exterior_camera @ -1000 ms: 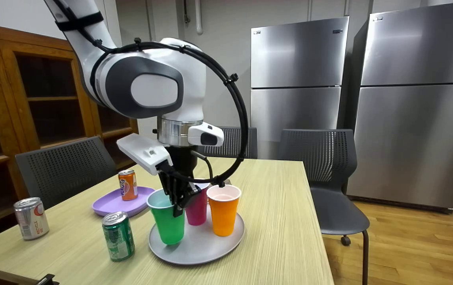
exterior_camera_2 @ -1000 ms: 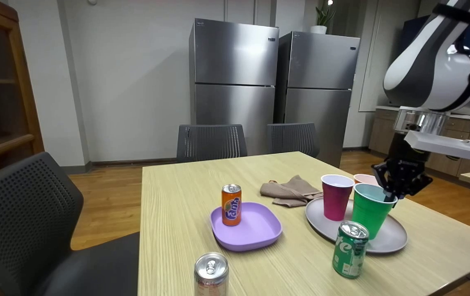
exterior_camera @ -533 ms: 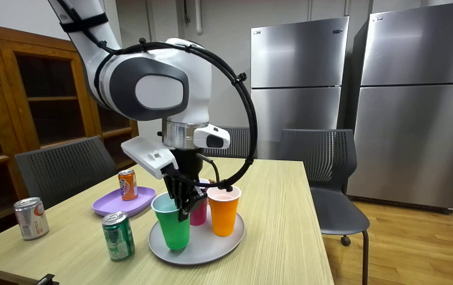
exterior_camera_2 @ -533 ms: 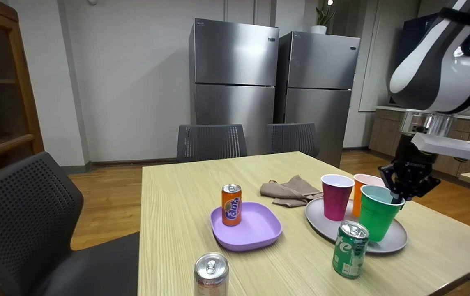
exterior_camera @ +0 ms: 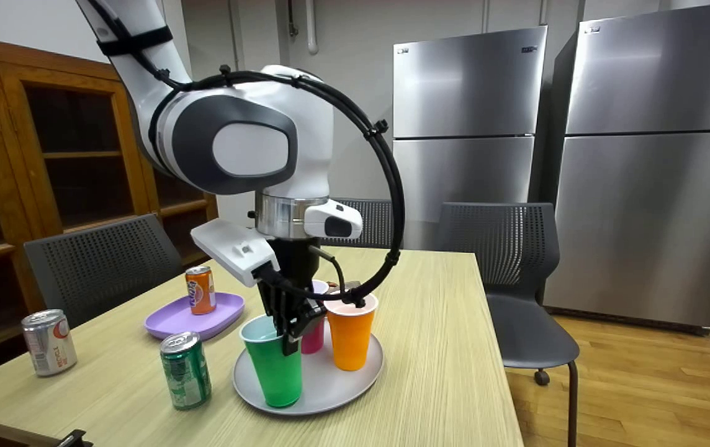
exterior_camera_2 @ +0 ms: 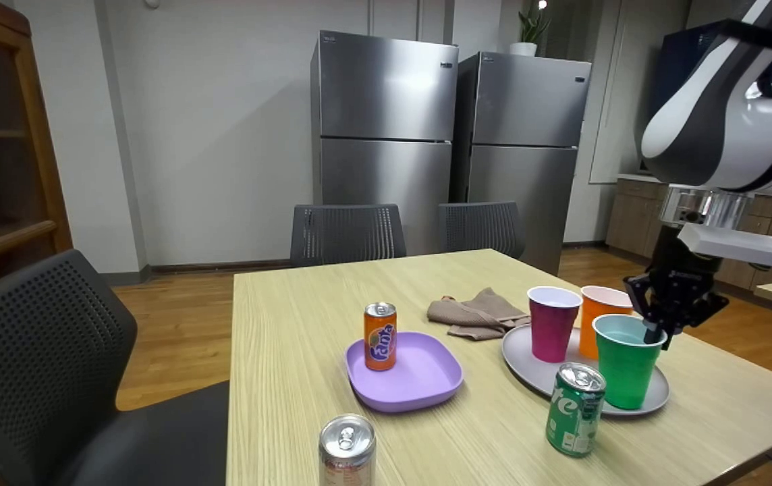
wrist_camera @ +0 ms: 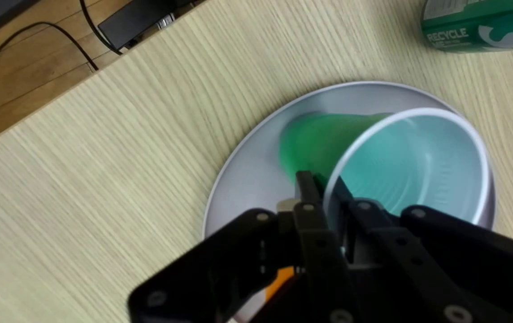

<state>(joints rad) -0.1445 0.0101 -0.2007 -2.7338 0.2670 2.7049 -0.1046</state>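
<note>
Shifted since the earlier frame: the tapered green plastic cup with a white rim [exterior_camera: 274, 372] and the black two-finger gripper [wrist_camera: 326, 188] are both lower, and the cup is closer to the near rim of the round, flat grey plate [exterior_camera: 336, 391] in an exterior view. The cup's mouth faces up and its base appears to rest on the plate. The fingers [wrist_camera: 309, 188] stand close together astride the cup wall, one inside the cup, one outside. Whether they pinch the wall or stand slightly clear of it cannot be told.

The same plate carries a tapered orange plastic cup [exterior_camera: 349, 341] and a tapered magenta plastic cup [exterior_camera_2: 553, 331], both upright. Just beside it stands a cylindrical green metal can [exterior_camera_2: 575, 408]. A cylindrical orange metal can marked Fanta [exterior_camera_2: 380, 337] stands on a rounded-square purple plate [exterior_camera_2: 426, 378]; a cylindrical silver metal can [exterior_camera_2: 347, 445] stands near that plate. A folded brown cloth [exterior_camera_2: 477, 314] lies near the grey plate. All items are on a pale wood-grain table [exterior_camera: 435, 347]
</note>
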